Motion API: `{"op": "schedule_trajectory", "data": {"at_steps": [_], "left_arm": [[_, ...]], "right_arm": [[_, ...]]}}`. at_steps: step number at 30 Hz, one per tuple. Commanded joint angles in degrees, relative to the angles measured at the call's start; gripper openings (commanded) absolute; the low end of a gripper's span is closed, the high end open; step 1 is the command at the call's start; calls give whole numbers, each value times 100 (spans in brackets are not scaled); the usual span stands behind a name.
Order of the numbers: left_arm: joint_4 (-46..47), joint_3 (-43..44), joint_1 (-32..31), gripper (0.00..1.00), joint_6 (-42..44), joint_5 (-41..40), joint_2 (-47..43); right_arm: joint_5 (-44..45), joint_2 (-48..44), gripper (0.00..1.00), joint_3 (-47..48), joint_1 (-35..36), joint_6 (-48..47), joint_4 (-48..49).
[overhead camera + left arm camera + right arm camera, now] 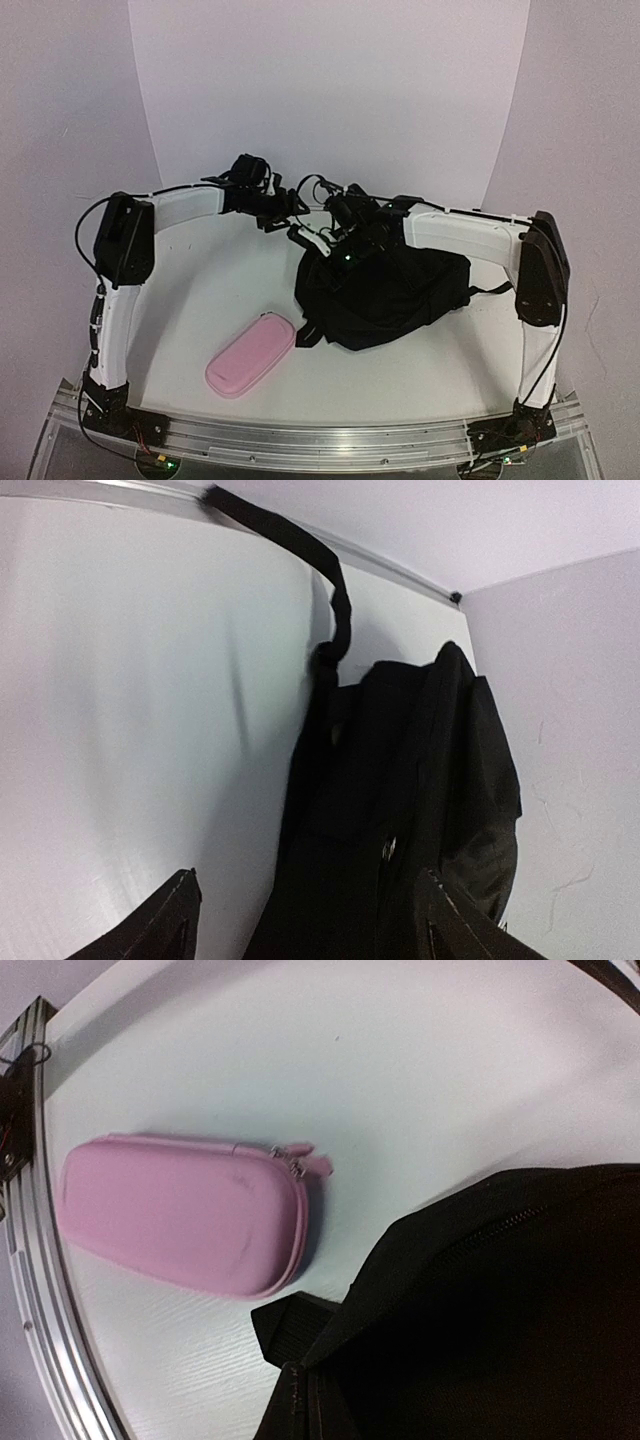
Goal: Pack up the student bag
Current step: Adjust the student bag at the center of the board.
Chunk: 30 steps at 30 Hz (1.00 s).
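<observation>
Left hand (pixel 305 880) released, fingers (pixel 170 920) spread; right hand (pixel 345 250) clenched at student bag (pixel 390 295) 11 o'clock edge, grasp unclear. Bag black, soft, crumpled, strap trailing toward 3 o'clock; lies on surface (pixel 200 290), 2 o'clock from pink case (pixel 250 355).

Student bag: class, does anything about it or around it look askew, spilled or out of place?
The student bag lies crumpled in a lopsided heap, one strap trailing right. The pink pencil case lies on the table outside it, apart. Nothing looks spilled or damaged.
</observation>
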Motion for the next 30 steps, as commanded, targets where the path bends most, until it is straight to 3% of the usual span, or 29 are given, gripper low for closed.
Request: {"op": "schedule_trajectory", "data": {"at_steps": [1, 4, 6, 9, 15, 22, 30], "left_arm": [[90, -1046, 357, 78, 151, -597, -1324], [290, -1749, 399, 79, 55, -490, -1734], [459, -2163, 340, 80, -46, -319, -1965], [785, -2721, 62, 81, -59, -309, -2290], [539, -2868, -895, 82, -14, -763, -2323], [859, -3299, -1433, 82, -454, -853, -2161], [1001, -3294, -1751, 70, -735, -995, -1826]], "right_arm": [[483, 415, 11, 1178, -369, 528, 191], [76, 338, 59, 1520, -817, 798, 96], [32, 61, 74, 1417, -1085, 853, 77], [315, -442, 87, 1009, -1521, 796, 66], [919, -811, 93, 138, -2482, 635, 11], [937, -458, 95, 112, -3440, 477, -67], [532, 83, 91, 99, -3696, 338, -412]]}}
